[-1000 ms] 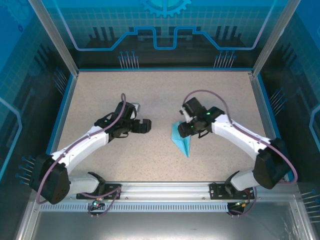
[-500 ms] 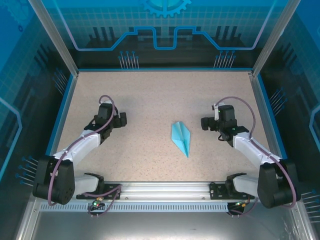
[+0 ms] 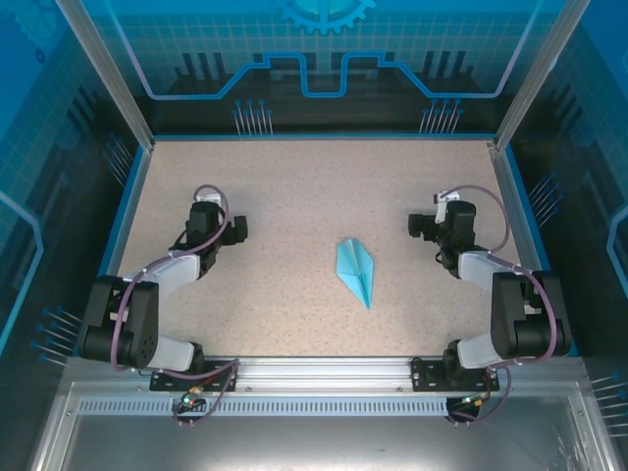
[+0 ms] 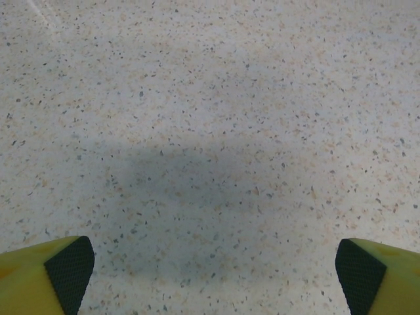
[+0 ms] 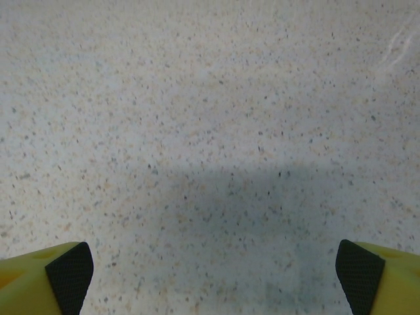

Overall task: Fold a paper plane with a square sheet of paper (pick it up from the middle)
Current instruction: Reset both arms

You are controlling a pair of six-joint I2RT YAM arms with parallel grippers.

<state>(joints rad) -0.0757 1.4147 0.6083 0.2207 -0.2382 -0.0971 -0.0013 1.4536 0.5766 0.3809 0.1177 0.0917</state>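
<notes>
A light-blue paper plane (image 3: 356, 269) lies flat on the speckled table (image 3: 304, 186), right of centre, its nose pointing toward the near edge. Nothing touches it. My left gripper (image 3: 235, 229) is folded back at the left side, well away from the plane. In the left wrist view its yellow fingers (image 4: 46, 275) stand far apart over bare tabletop, with the left gripper (image 4: 215, 270) open and holding nothing. My right gripper (image 3: 419, 226) is drawn back to the right of the plane. Its fingers (image 5: 377, 275) are also wide apart, the right gripper (image 5: 215, 270) open over bare table.
Blue rims and transparent walls enclose the table (image 3: 132, 186) on the left, right and back. An aluminium rail (image 3: 324, 371) with both arm bases runs along the near edge. Each wrist casts a soft shadow on the tabletop below it.
My right gripper let go of the paper plane, opened and pulled back to the right. The left arm folded back to the left. The plane stays where it was laid.
</notes>
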